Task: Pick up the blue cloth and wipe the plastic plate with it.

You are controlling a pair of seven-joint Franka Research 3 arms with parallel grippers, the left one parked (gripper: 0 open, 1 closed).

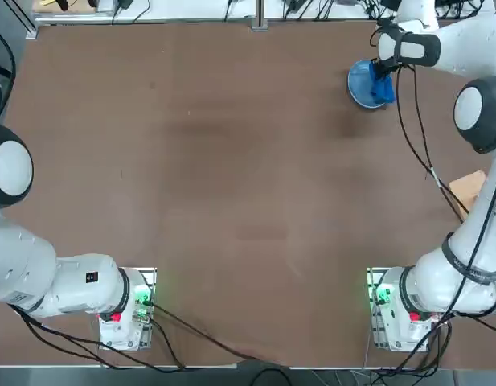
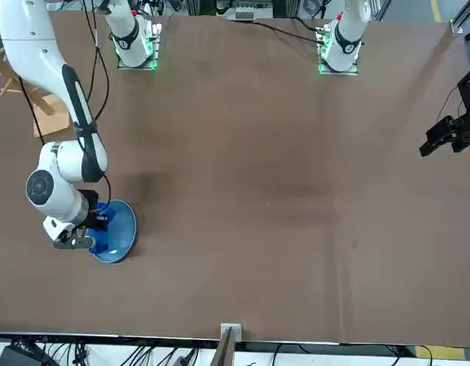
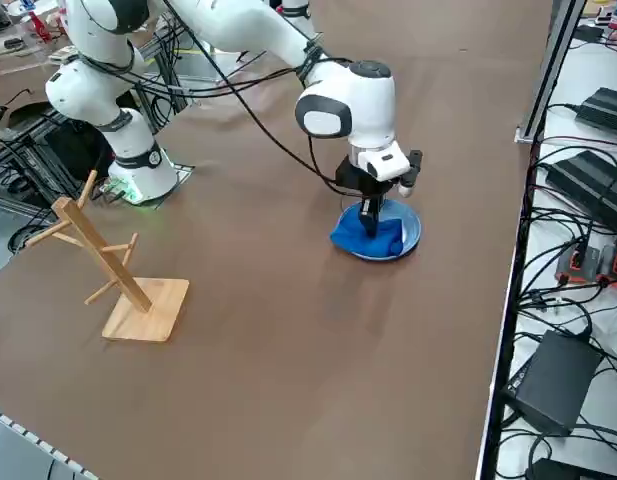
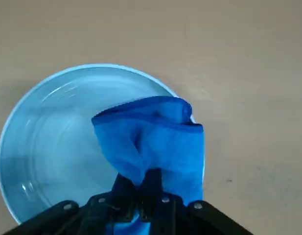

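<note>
The light sky-blue plastic plate [image 4: 48, 147] lies on the brown table at its far right corner, also seen from above [image 1: 359, 80], from across the table [image 2: 124, 229] and from the side [image 3: 410, 228]. The deep blue cloth [image 4: 155, 142] hangs folded from my right gripper [image 4: 139, 188], which is shut on it. The cloth [image 3: 363, 235] rests on the plate's side nearer the robot's right and laps over its rim [image 1: 383, 87]. My gripper [image 3: 371, 218] points straight down over the plate.
A wooden peg stand [image 3: 118, 270] sits on the table's right edge, nearer the robot's base. The arm's black cable [image 1: 416, 137] hangs over the table between plate and stand. Wide bare tabletop [image 1: 231, 177] spreads to the left.
</note>
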